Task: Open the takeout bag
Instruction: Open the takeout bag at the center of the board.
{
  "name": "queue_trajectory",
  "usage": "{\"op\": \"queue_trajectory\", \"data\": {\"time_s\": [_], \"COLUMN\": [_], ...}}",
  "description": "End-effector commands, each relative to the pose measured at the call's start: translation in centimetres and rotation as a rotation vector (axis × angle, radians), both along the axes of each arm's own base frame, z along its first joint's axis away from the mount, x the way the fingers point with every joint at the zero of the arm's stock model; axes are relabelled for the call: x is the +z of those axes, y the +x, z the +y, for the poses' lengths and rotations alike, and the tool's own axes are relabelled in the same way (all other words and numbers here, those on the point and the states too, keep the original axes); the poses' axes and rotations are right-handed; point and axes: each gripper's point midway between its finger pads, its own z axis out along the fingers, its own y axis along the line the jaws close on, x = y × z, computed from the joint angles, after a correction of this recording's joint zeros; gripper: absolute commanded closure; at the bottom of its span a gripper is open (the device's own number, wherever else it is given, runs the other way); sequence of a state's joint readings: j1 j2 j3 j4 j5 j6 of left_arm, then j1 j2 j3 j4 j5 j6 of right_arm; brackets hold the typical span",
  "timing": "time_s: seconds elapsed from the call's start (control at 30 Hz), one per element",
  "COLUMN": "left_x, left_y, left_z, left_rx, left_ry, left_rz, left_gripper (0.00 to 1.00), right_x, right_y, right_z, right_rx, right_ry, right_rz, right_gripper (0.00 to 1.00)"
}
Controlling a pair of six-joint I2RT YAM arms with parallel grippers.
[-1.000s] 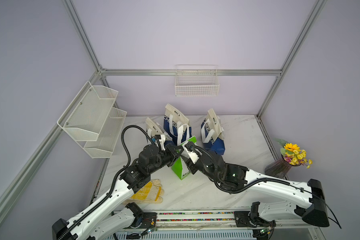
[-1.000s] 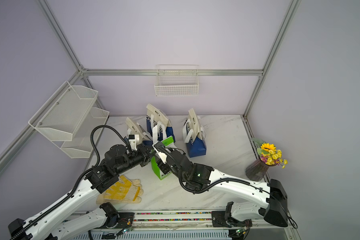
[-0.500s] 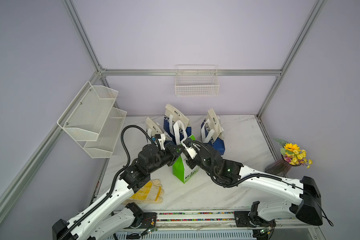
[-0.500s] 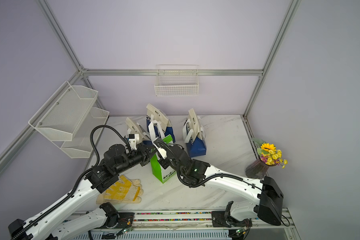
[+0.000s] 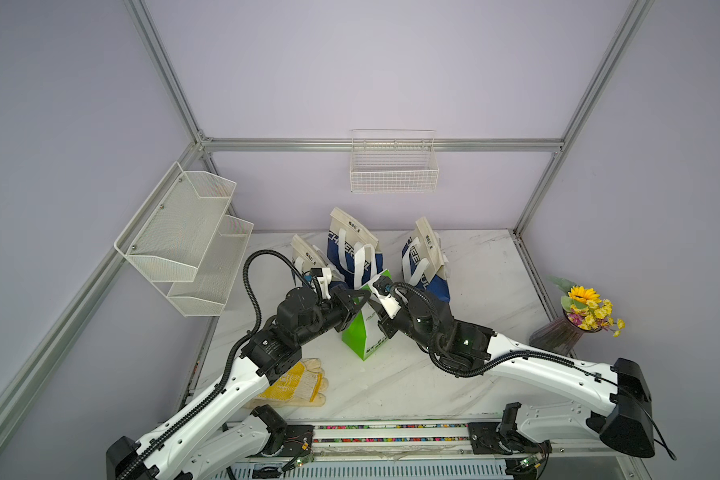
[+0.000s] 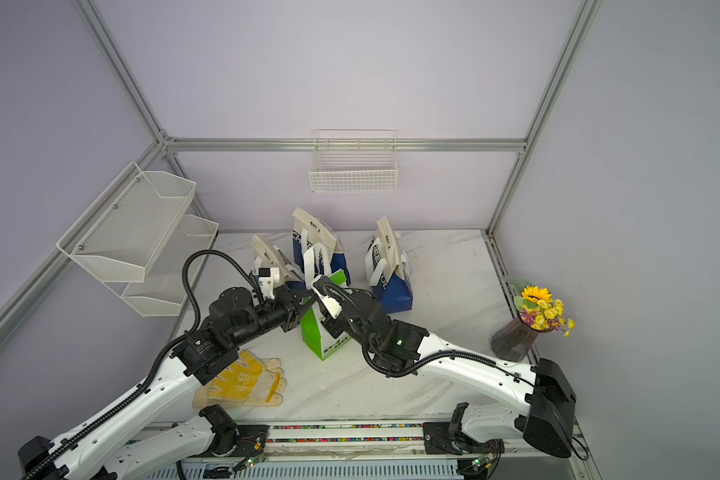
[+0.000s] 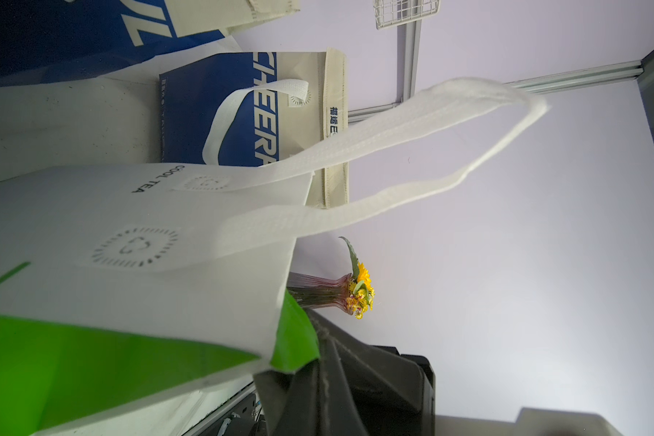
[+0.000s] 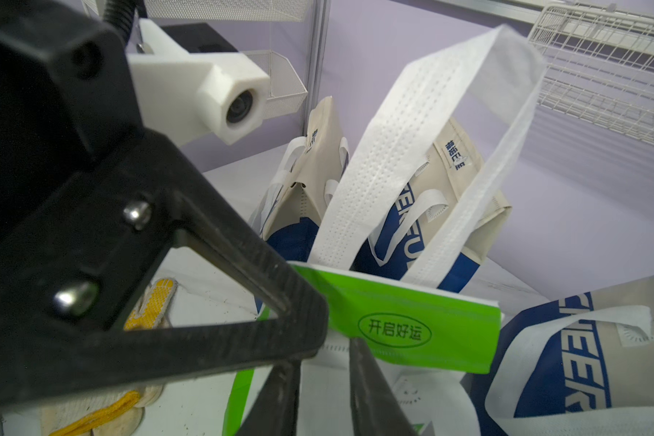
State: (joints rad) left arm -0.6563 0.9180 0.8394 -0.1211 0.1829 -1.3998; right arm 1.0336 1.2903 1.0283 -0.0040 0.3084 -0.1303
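While upright, bag (image 5: 364, 337) at left gripper (image 5: 366, 296)

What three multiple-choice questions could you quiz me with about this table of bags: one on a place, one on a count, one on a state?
1. Where on the table is the vase of flowers?
A) left edge
B) middle
C) right edge

2. How many blue bags stand behind the green bag?
A) one
B) three
C) five

3. How is the green bag placed?
A) lying flat
B) standing up
C) hanging on the wall

Answers:
1 C: both top views show the vase at the edge on the right arm's side.
2 B: three blue-and-beige bags show behind it.
3 B: its base rests on the table with its handle raised.
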Motion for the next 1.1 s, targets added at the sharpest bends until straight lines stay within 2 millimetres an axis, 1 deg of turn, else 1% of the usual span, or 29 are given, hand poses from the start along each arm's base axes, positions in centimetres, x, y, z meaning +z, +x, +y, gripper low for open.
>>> {"op": "queue_trajectory", "data": {"time_s": [0.0, 0.07, 0.1, 0.2, 0.23, 0.33, 0.4, 0.53, 0.63, 0.7, 0.73, 0.77, 0.83, 0.87, 0.9, 0.93, 0.97, 1.07], "left_x": [4.5, 4.7, 4.6, 4.5, 4.5, 4.2, 4.1, 4.0, 4.1, 4.1, 4.1, 4.0, 3.7, 3.6, 3.4, 3.3, 3.2, 2.7], "left_y": [-0.9, -1.0, -0.9, -1.1, -1.1, -1.2, -1.3, -1.4, -1.4, -1.4, -1.3, -1.4, -1.5, -1.5, -1.4, -1.5, -1.4, -1.1], "left_z": [0.0, 0.0, -0.1, -0.1, -0.1, -0.1, 0.1, 0.3, 0.1, 0.0, -0.1, 0.0, 0.1, 0.3, 0.4, 0.4, 0.5, 0.8], "left_rx": [-0.031, -0.036, -0.036, -0.041, -0.043, -0.044, -0.042, -0.038, -0.048, -0.05, -0.052, -0.051, -0.048, -0.04, -0.035, -0.034, -0.03, -0.014], "left_ry": [-0.088, -0.094, -0.096, -0.099, -0.102, -0.103, -0.094, -0.086, -0.093, -0.099, -0.099, -0.099, -0.096, -0.093, -0.088, -0.084, -0.082, -0.066], "left_rz": [-0.106, -0.109, -0.109, -0.107, -0.106, -0.098, -0.095, -0.091, -0.086, -0.082, -0.081, -0.077, -0.07, -0.067, -0.062, -0.061, -0.06, -0.048], "left_gripper": [1.0, 1.0, 1.0, 1.0, 1.0, 1.0, 1.0, 1.0, 1.0, 1.0, 1.0, 1.0, 1.0, 1.0, 1.0, 1.0, 1.0, 1.0], "right_x": [2.1, 2.1, 2.0, 2.1, 2.0, 1.9, 1.9, 2.1, 1.8, 1.4, 1.9, 1.1, 1.4, 1.5, 1.7, 1.7, 1.6, 1.8], "right_y": [1.2, 1.5, 1.7, 2.1, 2.2, 2.6, 2.8, 2.5, 2.5, 2.8, 3.0, 3.6, 3.9, 3.9, 3.9, 4.0, 4.1, 4.1], "right_z": [0.3, 0.5, 0.6, 0.8, 0.8, 0.6, 0.2, -0.3, 0.3, 0.8, 0.8, 1.1, 1.0, 0.9, 0.9, 1.0, 1.0, 0.4], "right_rx": [-0.025, -0.025, -0.028, -0.031, -0.027, -0.027, -0.034, -0.029, -0.001, 0.002, -0.009, -0.027, -0.045, -0.049, -0.05, -0.049, -0.056, -0.076], "right_ry": [0.039, 0.04, 0.038, 0.046, 0.05, 0.062, 0.065, 0.076, 0.068, 0.053, 0.063, 0.055, 0.075, 0.084, 0.092, 0.091, 0.087, 0.084], "right_rz": [-0.07, -0.074, -0.073, -0.075, -0.074, -0.071, -0.073, -0.076, -0.069, -0.074, -0.087, -0.086, -0.105, -0.116, -0.123, -0.123, -0.122, -0.119], "right_gripper": [0.66, 0.53, 0.52, 0.52, 0.55, 0.7, 0.74, 0.74, 0.74, 0.74, 0.74, 0.74, 0.75, 0.77, 0.84, 0.98, 1.0, 1.0]}}
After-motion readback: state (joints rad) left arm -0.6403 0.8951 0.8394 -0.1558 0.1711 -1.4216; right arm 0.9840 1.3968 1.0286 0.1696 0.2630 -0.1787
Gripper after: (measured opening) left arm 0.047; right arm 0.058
